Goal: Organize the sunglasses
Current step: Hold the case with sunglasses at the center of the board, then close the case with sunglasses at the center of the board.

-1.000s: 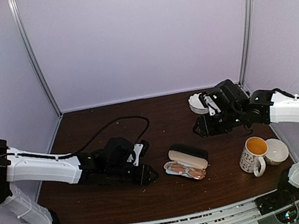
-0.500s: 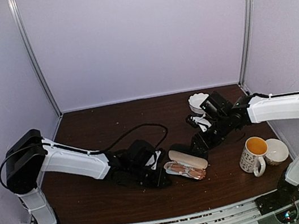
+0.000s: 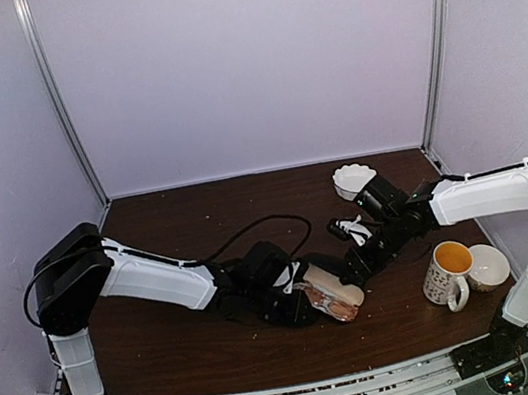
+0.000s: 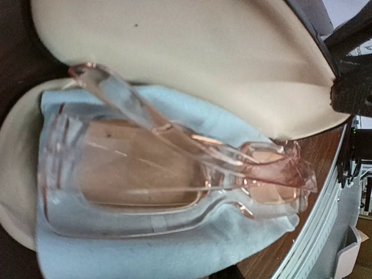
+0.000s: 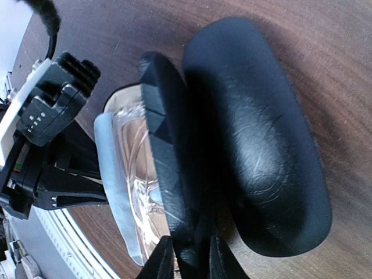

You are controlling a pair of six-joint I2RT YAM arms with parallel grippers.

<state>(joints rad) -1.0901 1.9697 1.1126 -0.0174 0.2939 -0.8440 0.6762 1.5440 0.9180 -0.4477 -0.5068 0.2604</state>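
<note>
The sunglasses [image 4: 174, 168], a clear pinkish pair, lie folded on a light-blue cloth [image 4: 174, 250] inside the open black glasses case [image 3: 337, 284] with cream lining [image 4: 174, 52]. From above, the sunglasses [image 3: 330, 302] show at the table's middle. My right gripper [image 5: 192, 261] has its fingers either side of the raised lid's black rim [image 5: 165, 151] and is shut on it; the lid's outer shell [image 5: 256, 151] fills the right wrist view. My left gripper [image 3: 299, 298] sits at the case's left end. A dark fingertip just shows at the bottom edge of its own view.
A yellow-lined patterned mug [image 3: 449, 273] and a white bowl [image 3: 490, 266] stand right of the case. Another white bowl [image 3: 354, 180] sits at the back. A black cable [image 3: 239, 232] loops over the table behind my left arm. The table's front edge [image 4: 325, 226] lies close to the case.
Both arms have swung inward to the case. The right gripper came down from the back right and closed on the lid's rim. The left gripper slid right to the case's left end.
</note>
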